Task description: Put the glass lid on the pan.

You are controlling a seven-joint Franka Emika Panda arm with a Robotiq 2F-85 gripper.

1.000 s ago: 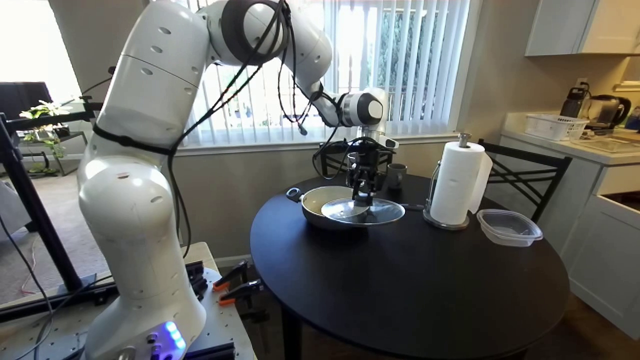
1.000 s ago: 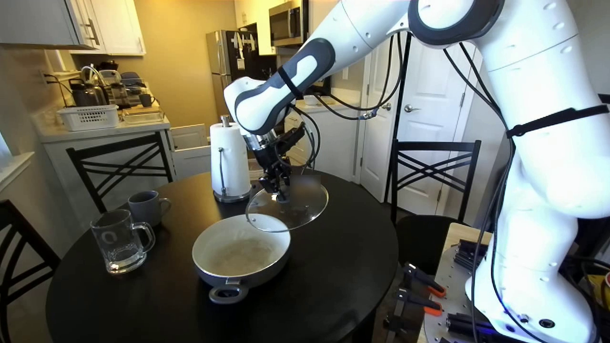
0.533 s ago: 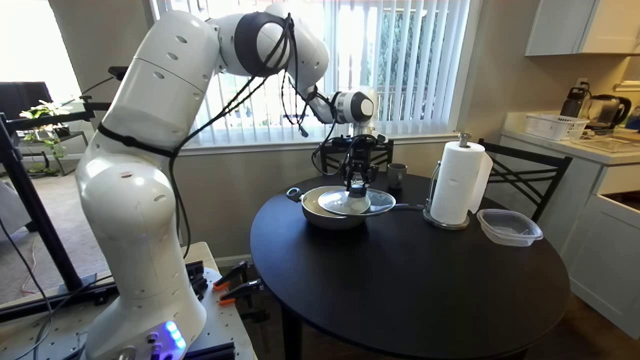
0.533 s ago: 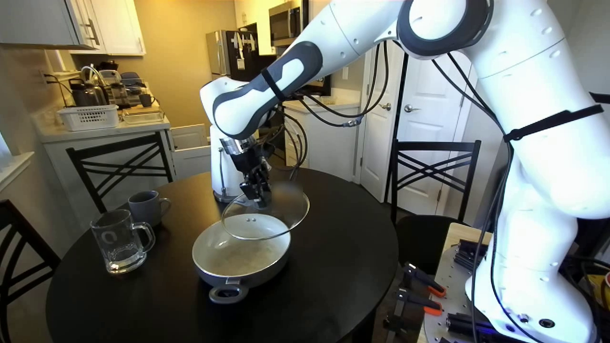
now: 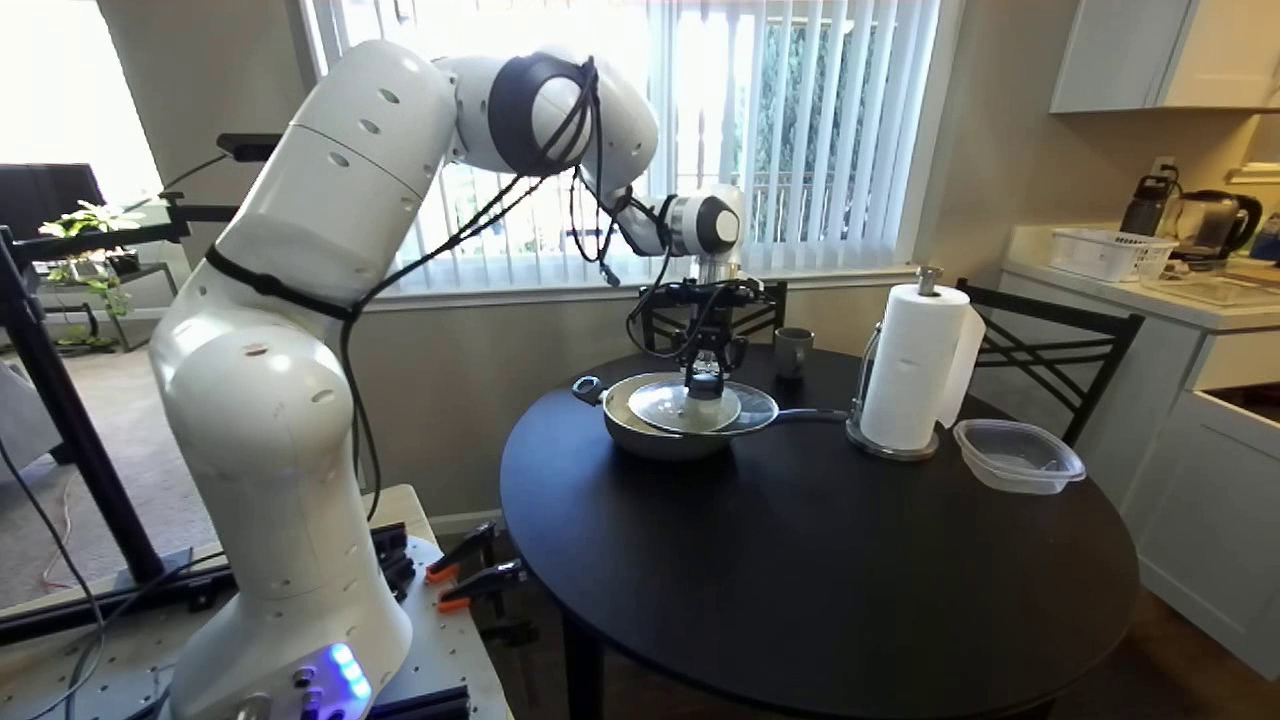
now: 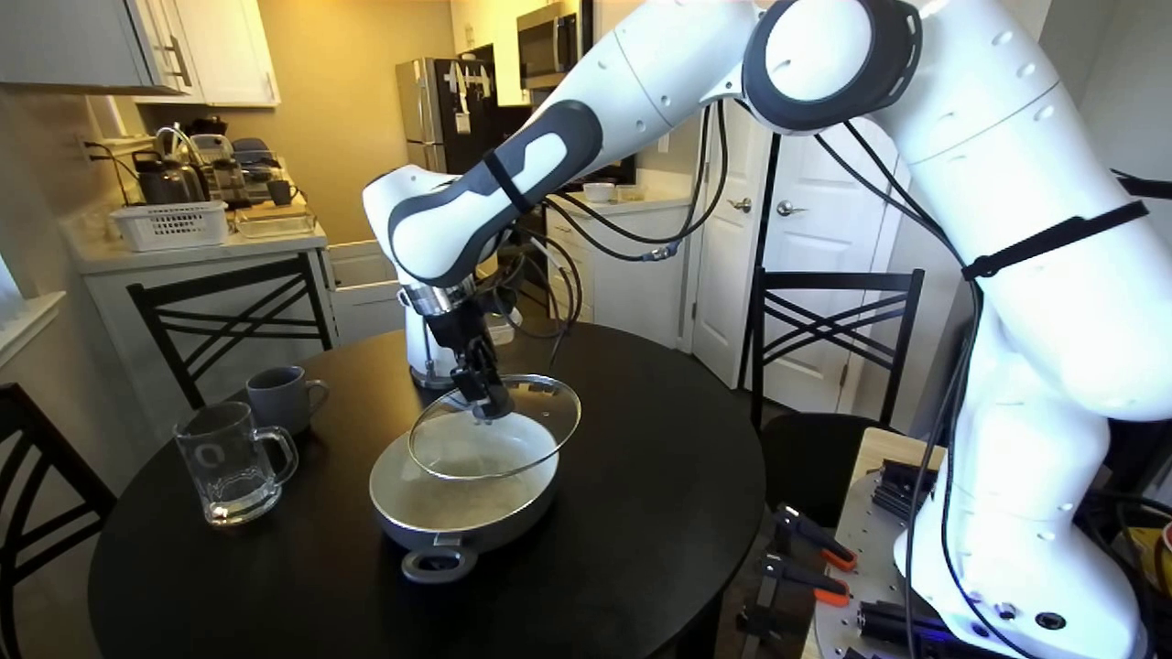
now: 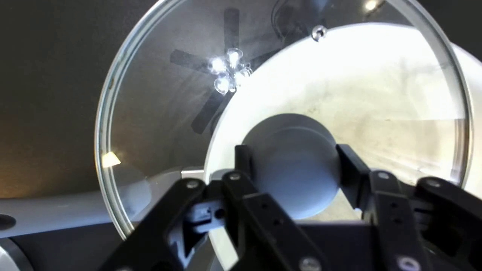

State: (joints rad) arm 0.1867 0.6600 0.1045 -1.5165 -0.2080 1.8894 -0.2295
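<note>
The glass lid [image 5: 752,410] is a see-through disc with a thin metal rim and a dark grey knob. My gripper [image 5: 705,386] is shut on the knob; in the wrist view the fingers [image 7: 290,162] press its two sides. The pan [image 5: 650,442], pale cream inside, stands on the table; it also shows in the other views [image 6: 458,499] [image 7: 475,113]. The lid [image 6: 549,416] is held partly over the pan, off its centre, and sticks out past the rim on the long handle's side [image 7: 162,101]. Whether it touches the rim, I cannot tell.
The pan's long handle [image 5: 820,414] points toward the paper towel roll [image 5: 908,370]; its short loop handle [image 6: 439,564] is opposite. A glass mug [image 6: 233,462] and a grey mug [image 6: 279,403] stand beside the pan. A clear plastic container [image 5: 1018,458] sits near the table's edge.
My gripper has carried the lid further over the pan, leftward in both exterior views, and somewhat lower in an exterior view. The pan has not moved.
</note>
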